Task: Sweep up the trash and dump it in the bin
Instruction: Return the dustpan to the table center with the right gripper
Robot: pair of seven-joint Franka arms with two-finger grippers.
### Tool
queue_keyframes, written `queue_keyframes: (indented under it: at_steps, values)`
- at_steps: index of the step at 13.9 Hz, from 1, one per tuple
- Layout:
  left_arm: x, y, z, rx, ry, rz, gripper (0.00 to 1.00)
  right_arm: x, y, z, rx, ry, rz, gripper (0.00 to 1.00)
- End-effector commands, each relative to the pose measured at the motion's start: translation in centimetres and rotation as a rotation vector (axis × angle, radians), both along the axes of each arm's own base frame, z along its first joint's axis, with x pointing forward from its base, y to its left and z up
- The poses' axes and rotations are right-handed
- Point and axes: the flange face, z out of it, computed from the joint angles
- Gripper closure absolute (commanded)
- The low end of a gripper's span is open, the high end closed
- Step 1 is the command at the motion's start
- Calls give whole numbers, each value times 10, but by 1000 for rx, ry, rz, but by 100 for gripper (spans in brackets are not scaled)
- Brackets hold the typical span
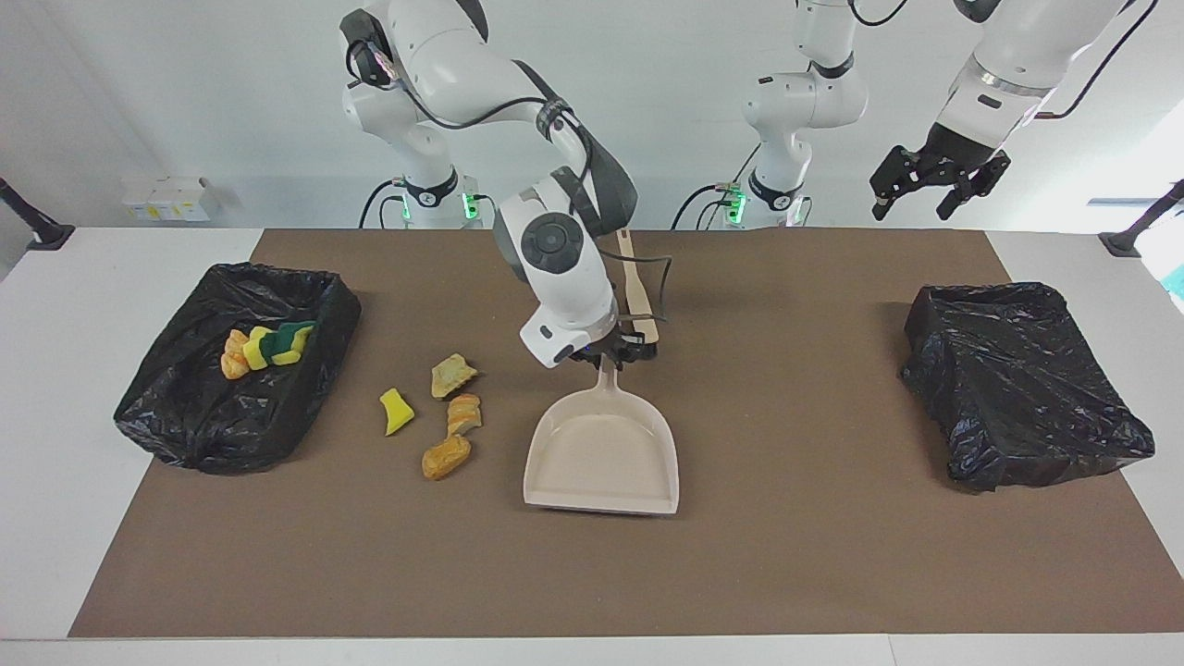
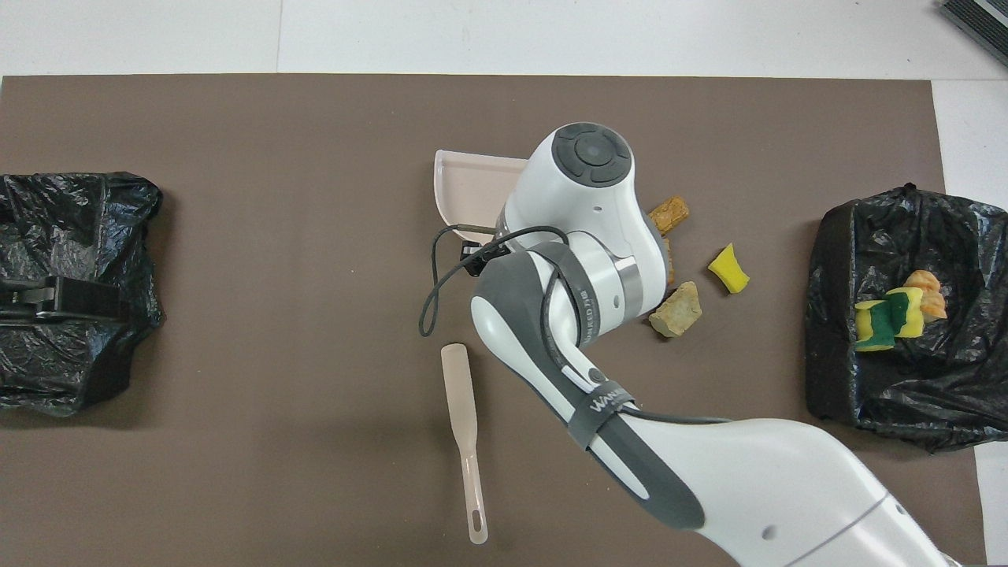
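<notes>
Holding: the right gripper (image 1: 612, 355) is pinched on the handle of the beige dustpan (image 1: 602, 453), whose pan is empty and sits at mid-table with its mouth pointing away from the robots.
Bin, right arm's end: a bin lined with a black bag (image 1: 180, 407) contains three bits of trash (image 1: 266, 346): an orange-tan piece and yellow sponge chunks, at least one green-backed, clustered together.
Bin, left arm's end: a second black-bagged bin (image 1: 1022, 388); no contents can be made out.
Loose trash: four bits lie on the brown mat (image 1: 832, 573) between the dustpan and the filled bin.
Loose trash, appearance: a yellow sponge wedge (image 1: 396, 412) lies nearest the bin; a pale tan chunk (image 1: 451, 375), a ridged orange-tan piece (image 1: 463, 413) and a rounded orange-tan piece (image 1: 446, 456) lie beside it, close together.
Brush: a beige brush (image 2: 466, 429) lies on the mat nearer the robots than the dustpan.
Left gripper: the left gripper (image 1: 936, 190) waits with its fingers spread, raised over the left arm's end of the table.
Facing view only: the whole pan, all four loose bits and the grip on the handle.
Overhead view only: the full length of the brush; the right arm hides most of the pan and part of the ridged piece.
</notes>
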Motion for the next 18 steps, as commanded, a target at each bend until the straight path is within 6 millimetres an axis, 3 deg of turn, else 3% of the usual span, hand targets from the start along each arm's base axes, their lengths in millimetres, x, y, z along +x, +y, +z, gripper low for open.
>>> queue_keyframes:
  at_steps: [1,2,3,4,9,12,16,18]
  values:
    - [2,3,5,15,-15,-10,0,10,23,-10,37,0,-15,100]
    - [2,3,5,15,-15,-10,0,9,24,-8,53,-3,-27,95]
    - [2,3,5,15,-15,-10,0,7,27,-7,54,-18,-23,1]
    - [2,3,5,15,-15,-10,0,2,32,-2,61,-25,-11,0]
    - [5,3,5,12,-35,0,0,-27,18,36,18,34,44,0]
    - [13,-4,5,8,-75,1,0,-72,12,65,14,26,140,0]
    - [38,-18,-6,-12,-150,12,0,-139,13,62,-19,54,223,0]
    - [51,-50,-17,-27,-179,34,0,-177,29,60,-41,72,256,0]
